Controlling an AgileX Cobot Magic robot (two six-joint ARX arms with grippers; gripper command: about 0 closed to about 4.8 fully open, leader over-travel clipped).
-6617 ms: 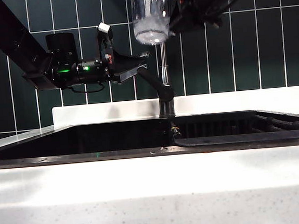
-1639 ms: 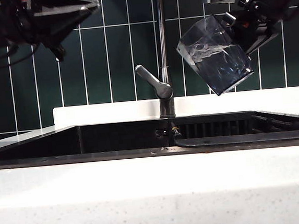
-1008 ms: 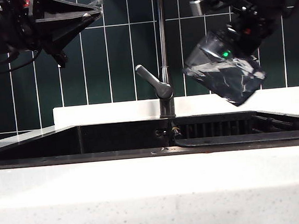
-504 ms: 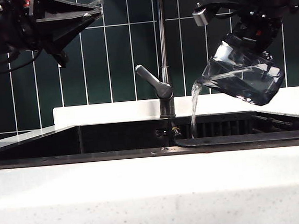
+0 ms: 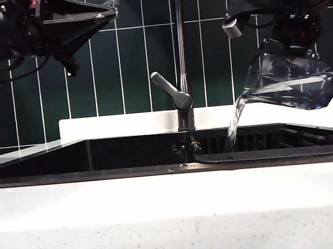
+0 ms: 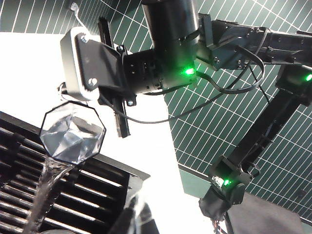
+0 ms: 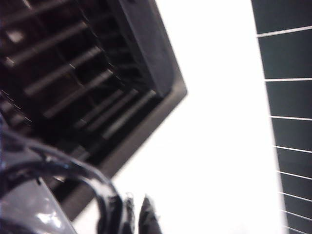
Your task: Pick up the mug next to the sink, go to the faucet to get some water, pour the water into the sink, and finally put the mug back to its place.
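The mug, upper right of the exterior view, lies tipped nearly level, mouth facing left, spilling a stream of water into the sink. The right gripper clasps it; the left gripper, upper left, is clenched on nothing.

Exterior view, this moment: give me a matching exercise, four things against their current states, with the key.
Things:
1. mug
2. faucet
3. left end effector
4. sink

States:
A. shut, holding nothing, high on the left, clear of the lever
B. tipped over in the right end effector, water streaming from its lip
C. upright behind the basin, lever slanted up to the left, no water seen leaving it
D. catching the stream over its ribbed rack on the right

Pairs: 1-B, 2-C, 3-A, 4-D
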